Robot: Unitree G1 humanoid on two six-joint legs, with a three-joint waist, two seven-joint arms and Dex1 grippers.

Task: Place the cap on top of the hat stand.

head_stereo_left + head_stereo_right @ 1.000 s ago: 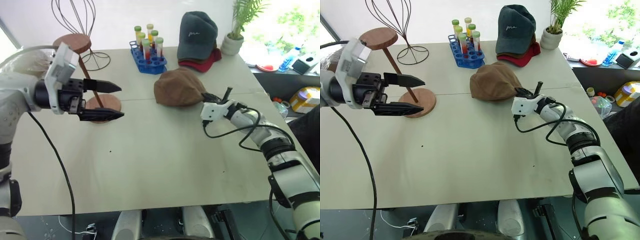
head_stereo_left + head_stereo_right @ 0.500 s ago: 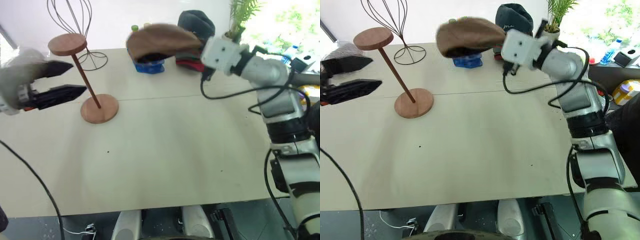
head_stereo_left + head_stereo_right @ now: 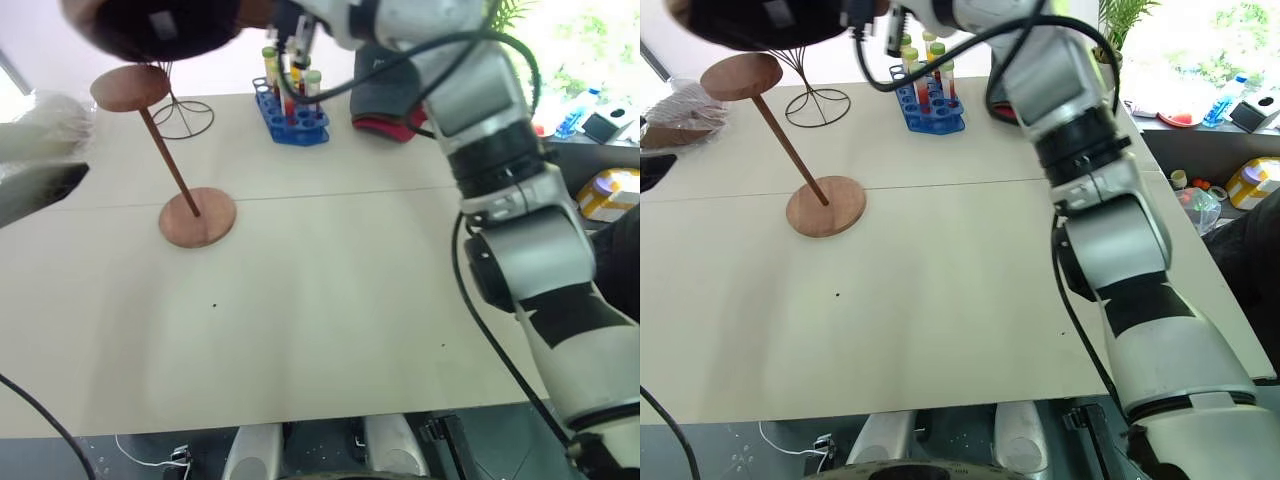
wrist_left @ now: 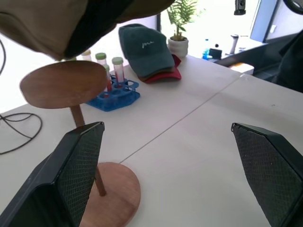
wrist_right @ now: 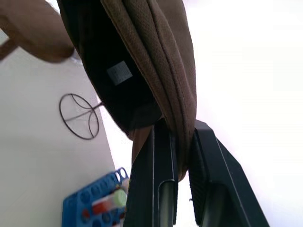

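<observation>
brown cap, reddish-brown hat stand, blue rack

right gripper pinched closed; left gripper agape

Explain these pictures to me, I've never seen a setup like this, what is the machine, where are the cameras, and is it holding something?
It is a humanoid robot with two arms, each ending in a two-fingered gripper. Two pictures come from cameras in its head, looking down at a table; the other two come from its wrists. The right gripper is shut on a brown cap, held up above the wooden hat stand. The left gripper is open and holds nothing. On the table stand a blue rack of test tubes, a wire stand and other caps.
</observation>
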